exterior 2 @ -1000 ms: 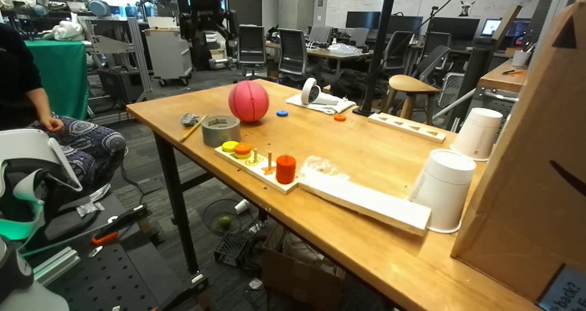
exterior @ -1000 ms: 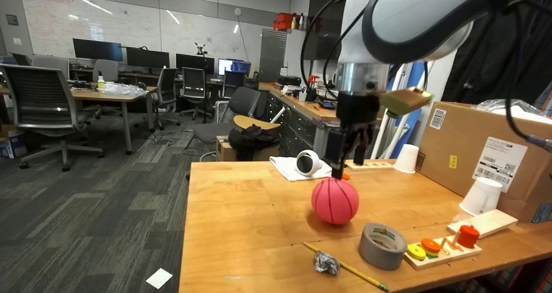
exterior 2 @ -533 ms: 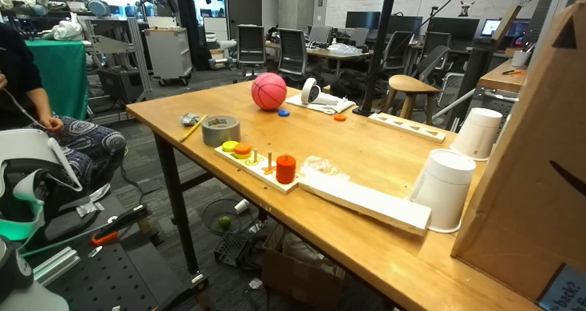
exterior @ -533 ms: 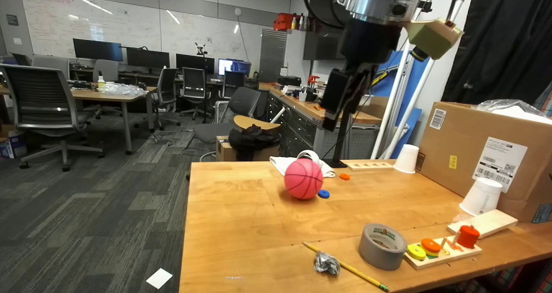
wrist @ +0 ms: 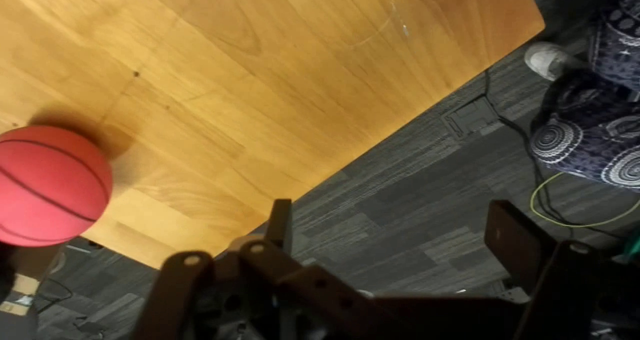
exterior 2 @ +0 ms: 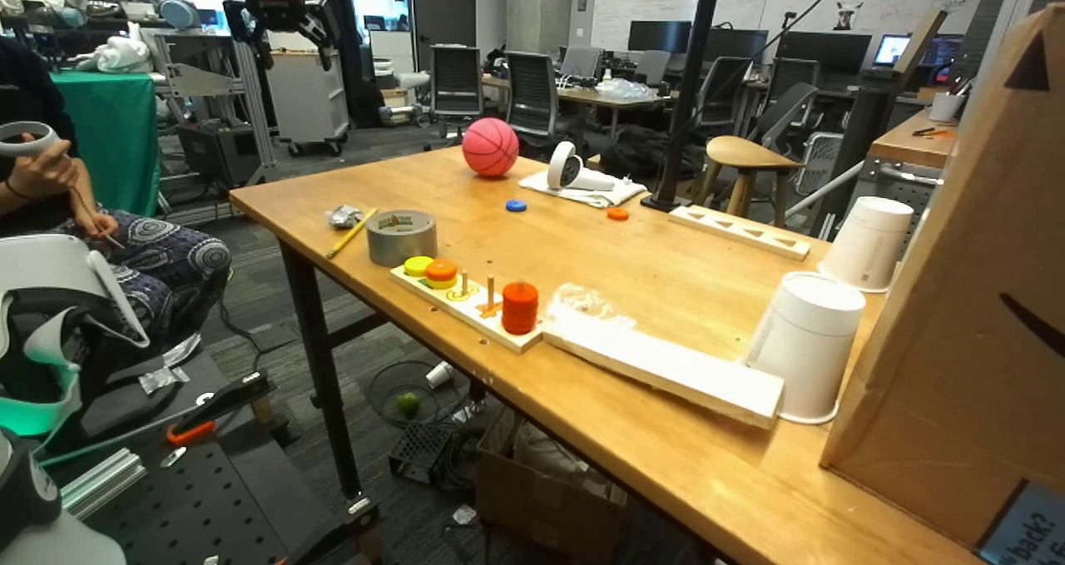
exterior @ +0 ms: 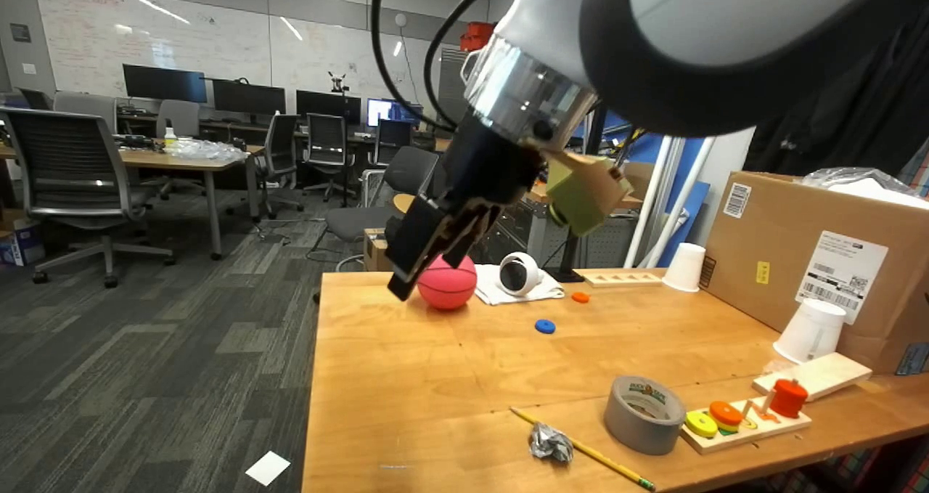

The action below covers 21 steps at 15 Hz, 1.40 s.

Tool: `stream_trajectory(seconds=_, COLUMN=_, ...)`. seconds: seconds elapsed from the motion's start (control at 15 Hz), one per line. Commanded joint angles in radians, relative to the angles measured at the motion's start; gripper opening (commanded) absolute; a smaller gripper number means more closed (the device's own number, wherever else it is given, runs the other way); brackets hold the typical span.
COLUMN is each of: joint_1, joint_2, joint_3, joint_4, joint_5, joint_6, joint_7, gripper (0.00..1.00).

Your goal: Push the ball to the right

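Observation:
The pink-red ball (exterior: 448, 285) with dark seam lines rests near the far edge of the wooden table (exterior: 406, 377). It also shows in an exterior view (exterior 2: 491, 147) beyond the blue ring, and at the left edge of the wrist view (wrist: 50, 187), partly cut off. My gripper (exterior: 425, 275) is tilted and partly covers the ball in that exterior view. In the wrist view my gripper (wrist: 390, 215) is open with nothing between its fingers, over the floor past the table edge, apart from the ball. It hangs high at the upper left in an exterior view (exterior 2: 296, 49).
A black-and-white round object (exterior: 518, 274) lies on a white cloth beside the ball. A blue ring (exterior: 545, 327), a grey tape roll (exterior: 644, 414), a pencil (exterior: 610, 464) and a peg board (exterior: 747, 424) lie nearer. A cardboard box (exterior: 813, 253) stands at the right.
The ball has rolled away from the tape roll, past the blue ring, toward the far table edge. My gripper rose, then swung and tilted toward the table's outer edge.

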State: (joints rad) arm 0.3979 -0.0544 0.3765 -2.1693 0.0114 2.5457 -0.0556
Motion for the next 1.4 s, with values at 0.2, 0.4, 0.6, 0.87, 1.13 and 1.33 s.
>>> stream_trajectory(seconds=0.2, joint_1=0.0, joint_2=0.161, joint_3=0.025, joint_4=0.071, joint_5=0.114, joint_6=0.103, joint_7=-0.15, gripper=1.0)
stream_trajectory(seconds=0.4, joint_1=-0.013, joint_2=0.186, joint_3=0.027, joint_4=0.08, joint_5=0.12, joint_6=0.13, joint_7=-0.195, gripper=1.0)
stream_trajectory(seconds=0.6, joint_1=-0.027, joint_2=0.189, joint_3=0.03, joint_4=0.075, joint_5=0.108, joint_6=0.161, joint_7=-0.267, gripper=1.0)
stream_trajectory(seconds=0.87, joint_1=-0.048, joint_2=0.196, joint_3=0.038, joint_4=0.074, joint_5=0.115, joint_6=0.191, joint_7=-0.414, gripper=1.0)
stream_trajectory(seconds=1.13, joint_1=-0.075, joint_2=0.244, joint_3=0.053, joint_4=0.108, joint_5=0.144, joint_6=0.218, joint_7=-0.538, gripper=1.0)
stream_trajectory(seconds=1.33, joint_1=-0.108, joint_2=0.31, joint_3=0.074, joint_4=0.156, joint_5=0.168, joint_6=0.215, joint_7=-0.62, gripper=1.0)
